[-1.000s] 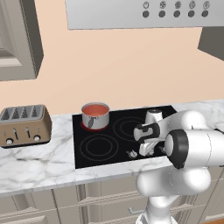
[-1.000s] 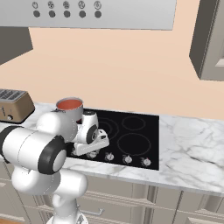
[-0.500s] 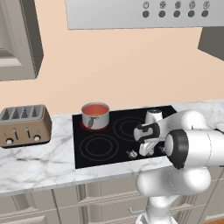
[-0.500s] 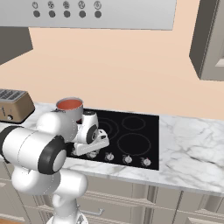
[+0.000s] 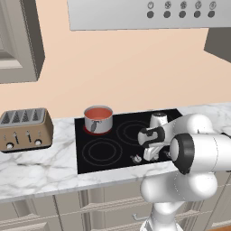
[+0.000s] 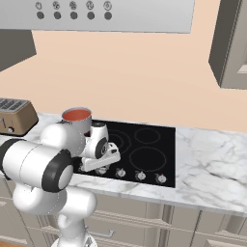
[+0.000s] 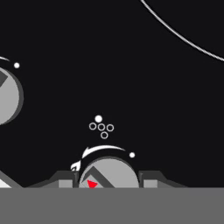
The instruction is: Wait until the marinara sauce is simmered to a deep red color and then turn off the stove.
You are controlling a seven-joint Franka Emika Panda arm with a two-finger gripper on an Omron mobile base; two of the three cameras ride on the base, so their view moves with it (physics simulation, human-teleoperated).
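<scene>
The marinara sauce (image 5: 97,113) is an orange-red pool in a steel saucepan (image 5: 100,124) on the back left burner of the black stove (image 5: 108,151); the sauce (image 6: 76,115) shows from the other side too. A red glow rims the pan's base. My gripper (image 5: 148,155) hangs low over the stove's front row of knobs, right of a free knob (image 5: 136,159). In the hand view a silver knob (image 7: 109,173) with a red mark sits between my fingertips (image 7: 151,179), and the gripper (image 7: 108,180) is open around it. Another knob (image 7: 6,96) lies to its left.
A brown four-slot toaster (image 5: 25,128) stands on the marble counter (image 5: 36,169) left of the stove. A grey hood (image 5: 144,13) with round buttons hangs above. Three more knobs (image 6: 140,175) line the stove's front edge right of my hand.
</scene>
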